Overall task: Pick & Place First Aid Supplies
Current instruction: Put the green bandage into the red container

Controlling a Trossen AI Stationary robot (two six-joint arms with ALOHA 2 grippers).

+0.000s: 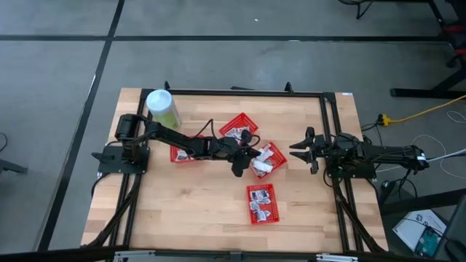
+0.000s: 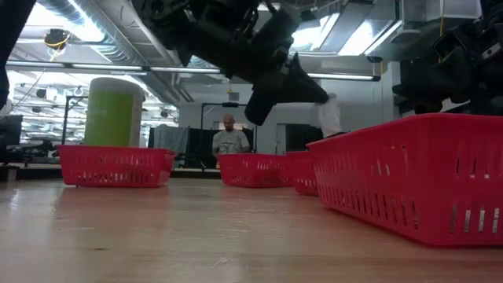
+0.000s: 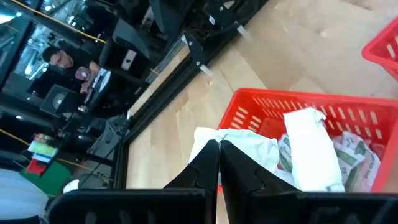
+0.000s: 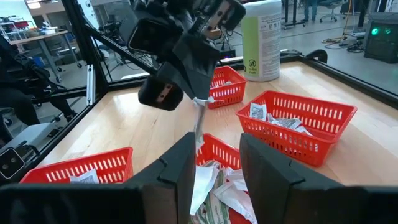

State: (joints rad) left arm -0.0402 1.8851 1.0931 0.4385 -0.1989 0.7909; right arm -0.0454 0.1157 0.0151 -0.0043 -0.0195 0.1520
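Left gripper clamped on white packet, lifted above heaped centre basket for release into it. Right gripper parked beside, fingers apart, empty. Remaining packets lie in baskets.

A pale wooden table (edged by a black frame) carries four red baskets: one near the centre, one at eleven o'clock from it, one at six, one at nine. A green canister stands at ten o'clock.
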